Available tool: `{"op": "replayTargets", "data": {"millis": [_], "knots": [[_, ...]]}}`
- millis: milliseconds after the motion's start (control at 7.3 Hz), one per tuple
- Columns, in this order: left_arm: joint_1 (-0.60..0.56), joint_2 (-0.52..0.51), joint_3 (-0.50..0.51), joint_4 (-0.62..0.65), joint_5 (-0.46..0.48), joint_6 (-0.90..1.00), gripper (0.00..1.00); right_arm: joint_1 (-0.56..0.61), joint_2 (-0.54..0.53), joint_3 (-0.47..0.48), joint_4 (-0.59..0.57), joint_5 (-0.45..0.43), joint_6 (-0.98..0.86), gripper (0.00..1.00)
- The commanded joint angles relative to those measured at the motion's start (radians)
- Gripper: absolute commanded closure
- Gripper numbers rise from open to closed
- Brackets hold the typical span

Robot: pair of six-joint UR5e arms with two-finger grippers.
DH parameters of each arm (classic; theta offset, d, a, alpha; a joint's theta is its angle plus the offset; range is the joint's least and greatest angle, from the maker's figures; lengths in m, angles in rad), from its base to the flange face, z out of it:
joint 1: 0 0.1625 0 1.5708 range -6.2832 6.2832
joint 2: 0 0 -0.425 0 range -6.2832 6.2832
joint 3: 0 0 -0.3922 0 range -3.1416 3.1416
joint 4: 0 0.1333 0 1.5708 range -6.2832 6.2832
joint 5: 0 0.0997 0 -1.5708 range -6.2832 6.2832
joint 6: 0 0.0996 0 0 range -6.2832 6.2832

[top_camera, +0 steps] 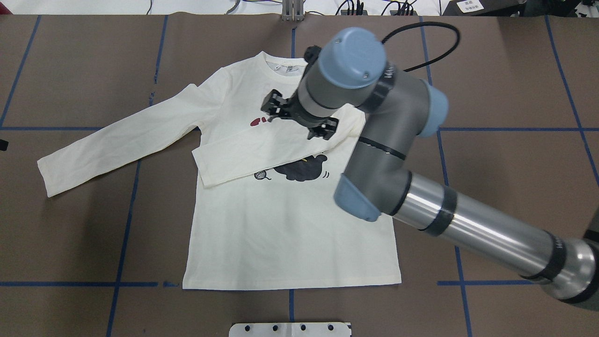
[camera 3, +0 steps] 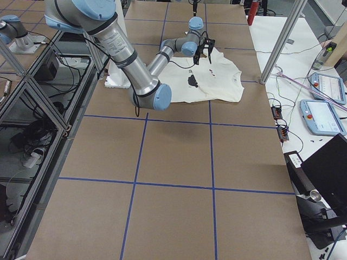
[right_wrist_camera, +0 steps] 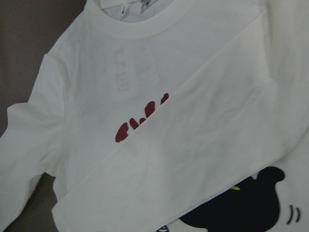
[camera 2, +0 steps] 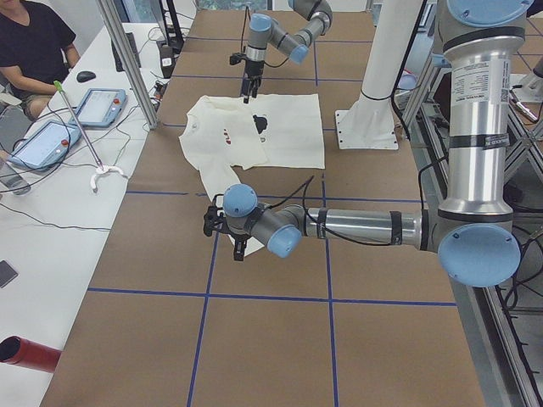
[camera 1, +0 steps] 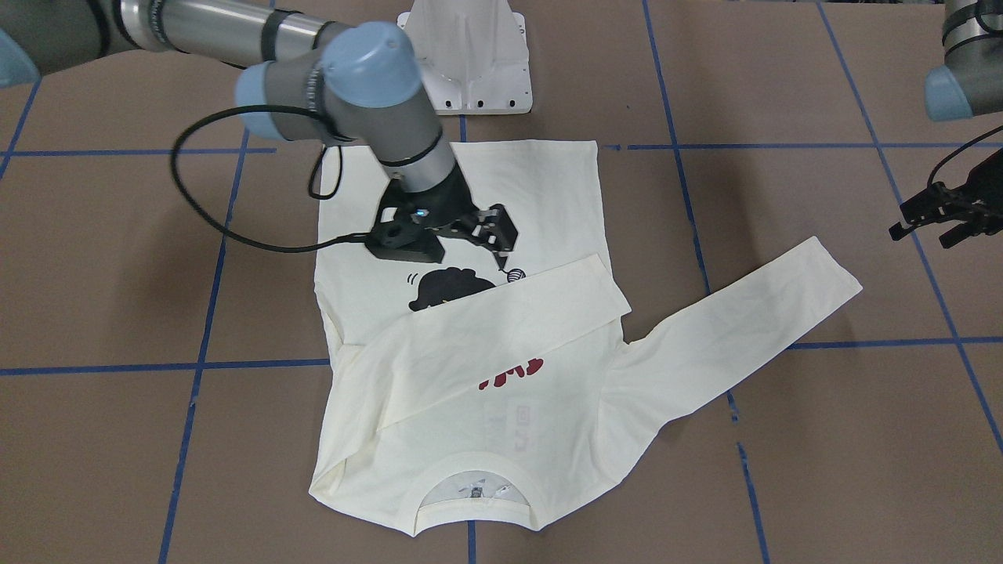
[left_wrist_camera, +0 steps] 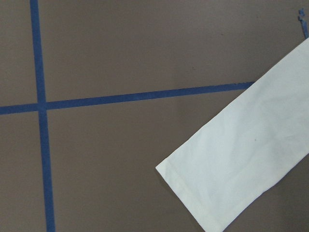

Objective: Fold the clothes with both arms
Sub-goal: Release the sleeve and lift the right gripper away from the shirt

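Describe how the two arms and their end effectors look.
Both the right arm and left arm are silver-grey tubes with dark grey joints, light-blue round caps and black bands. A black cable loops off the right one. The right end effector and left end effector are black, two-fingered linkages.

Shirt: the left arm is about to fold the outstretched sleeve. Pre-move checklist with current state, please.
1. Folded sleeve lies across the chest of the shirt: ok, it is flat.
2. Right gripper has let go: ok, its jaws are open and hold nothing.
3. Right gripper is clear of the landing zone: not ok, it hangs above the chest.
4. Outstretched sleeve is flat on the table: ok.
5. Left gripper is open: ok.
6. Left gripper is lined up on the cuff: not ok. In the left wrist view the cuff sits low and to the right, and the centre shows bare table.
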Motion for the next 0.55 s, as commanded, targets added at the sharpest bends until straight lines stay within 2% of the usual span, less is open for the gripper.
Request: {"op": "replayTargets", "data": {"millis": [0, 274, 411], "knots": [[0.078, -0.062, 0.085, -0.005, 0.004, -0.087, 0.1, 0.182, -0.25, 0.141, -0.005, 0.172, -0.249, 0.01], [0.117, -0.094, 0.122, -0.005, 0.038, -0.127, 0.14, 0.277, -0.407, 0.163, 0.004, 0.209, -0.461, 0.01], [0.118, -0.12, 0.15, -0.007, 0.116, -0.127, 0.16, 0.305, -0.45, 0.172, 0.007, 0.217, -0.512, 0.01]]}}
